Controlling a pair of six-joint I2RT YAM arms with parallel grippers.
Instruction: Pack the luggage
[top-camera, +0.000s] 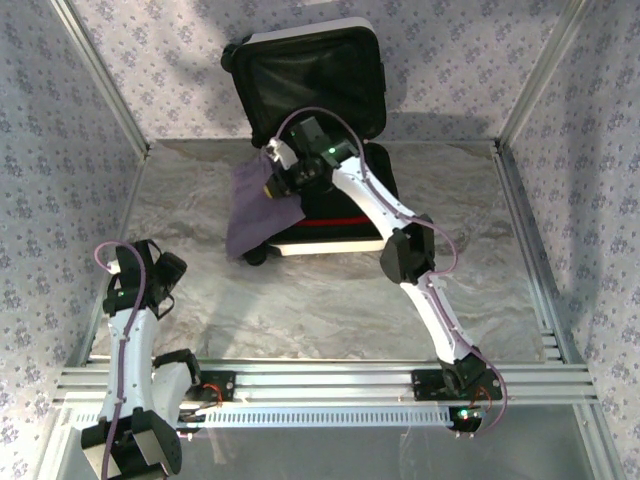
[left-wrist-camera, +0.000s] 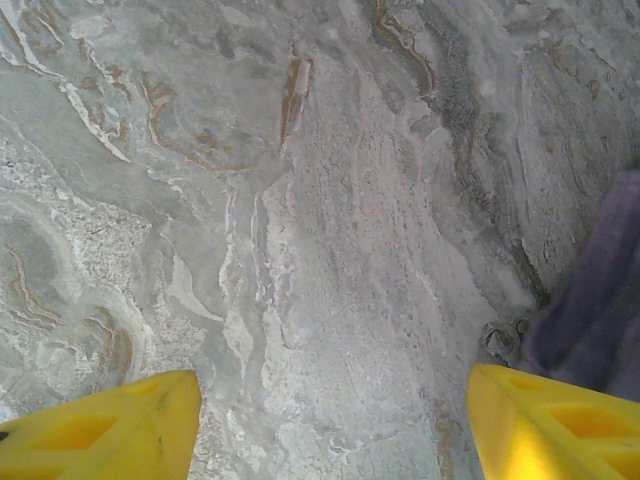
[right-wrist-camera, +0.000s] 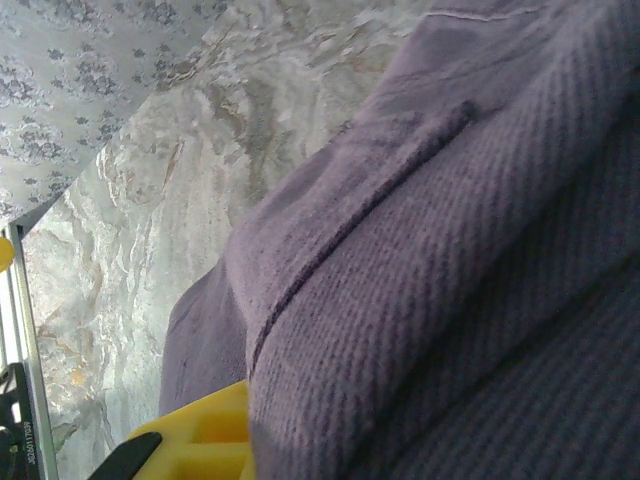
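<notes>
Step in hand, as I judge it: getting the purple cloth (top-camera: 255, 215) into the luggage (top-camera: 345, 225).

- Luggage sits upper centre of the top view, lying open. Its lid (top-camera: 310, 85) stands upright against the back wall and its base lies flat on the counter (top-camera: 300, 310).
- Right pincer (top-camera: 272, 185) is at the left rim of the base, clenched on a fold of the cloth. In the wrist view, ribbed purple fabric presses against one yellow finger (right-wrist-camera: 205, 435).
- The cloth drapes over that left rim. Most of it hangs outside, down to the counter by a wheel.
- Left pincer (left-wrist-camera: 332, 400) is released, fingers wide apart, above bare counter at lower left of the top view. The cloth's edge shows at the right of its wrist view.

Doing it well:
- Lift enough for the trailing hem to clear the rim.
- Carry it rightward toward the centre of the base before letting go.
- Set it low, so nothing lies across the zipper band.
- A snag on the wheel is the risk I see.

Contents: the base shows black lining and a red strip. The arm hides part of the interior, and I can make out nothing else packed. The lid pocket looks flat.
</notes>
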